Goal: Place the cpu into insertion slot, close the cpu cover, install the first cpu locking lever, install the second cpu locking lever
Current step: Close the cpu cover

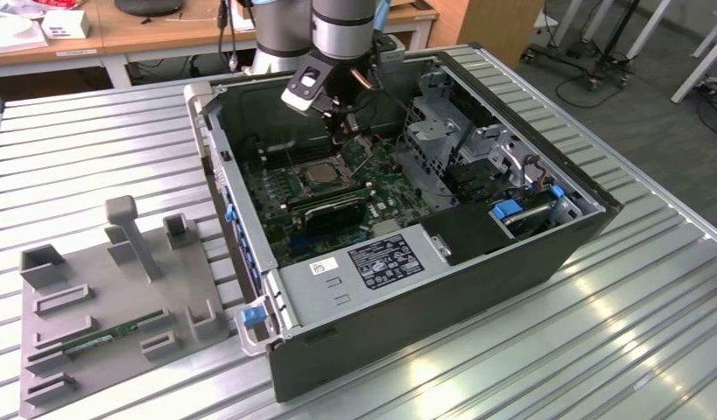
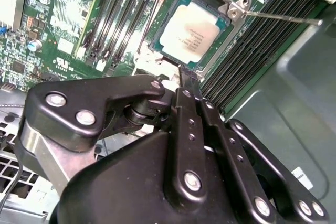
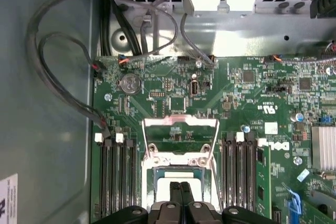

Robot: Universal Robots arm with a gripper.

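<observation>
My gripper (image 3: 181, 188), fingers together and empty, hovers mid-board (image 3: 247, 93) beside the seated cpu (image 2: 190, 34). The cpu looks light and fragile. The open cpu cover (image 3: 180, 123) seems stiff, best pushed at its rim.

Print on the cpu (image 2: 190, 38) and the label (image 1: 385, 259) cannot be read.

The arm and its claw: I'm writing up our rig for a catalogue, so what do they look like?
The arm is a grey metallic cylinder with a pale box mounted at its wrist. The claw is matt black: broad, rounded linkage bars joined by silvery round pins, tapering to two narrow flat fingers.
</observation>
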